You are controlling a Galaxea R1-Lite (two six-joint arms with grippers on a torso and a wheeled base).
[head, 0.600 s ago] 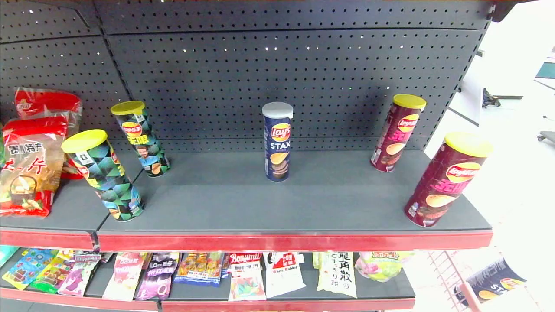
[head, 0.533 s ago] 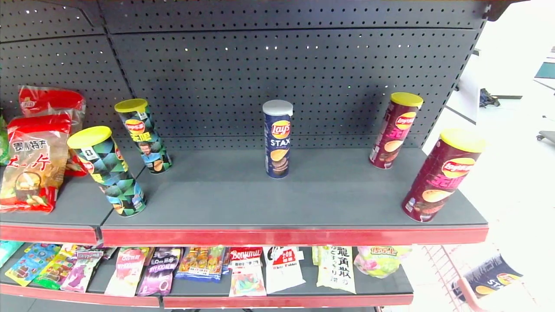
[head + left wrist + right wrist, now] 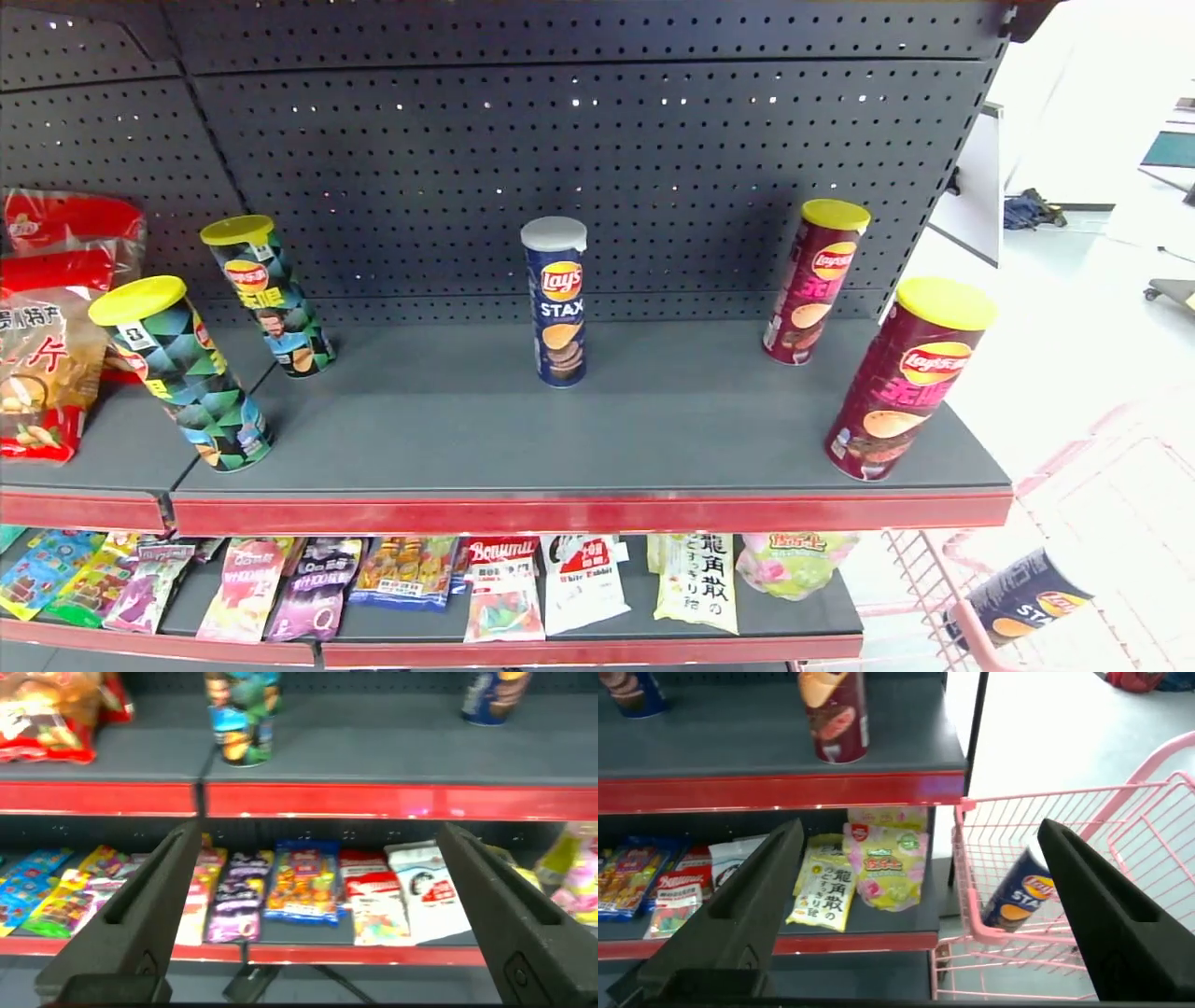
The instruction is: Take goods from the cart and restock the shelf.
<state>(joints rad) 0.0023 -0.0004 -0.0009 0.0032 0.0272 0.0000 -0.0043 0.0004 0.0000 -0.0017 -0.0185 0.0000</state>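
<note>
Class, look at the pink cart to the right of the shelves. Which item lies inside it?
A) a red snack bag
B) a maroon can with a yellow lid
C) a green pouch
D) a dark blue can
D: the right wrist view shows a dark blue can lying tilted inside the pink cart. The bags and the maroon cans are all on the shelves.

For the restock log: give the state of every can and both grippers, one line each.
Blue can on shelf: standing, grey lid on.
Front maroon can: standing, yellow lid on.
Back maroon can: standing, yellow lid on.
Front patterned can: standing, yellow lid on.
Back patterned can: standing, yellow lid on.
Blue can in cart: tilted, inside the wire basket.
Left gripper: open, empty.
Right gripper: open, empty.
</note>
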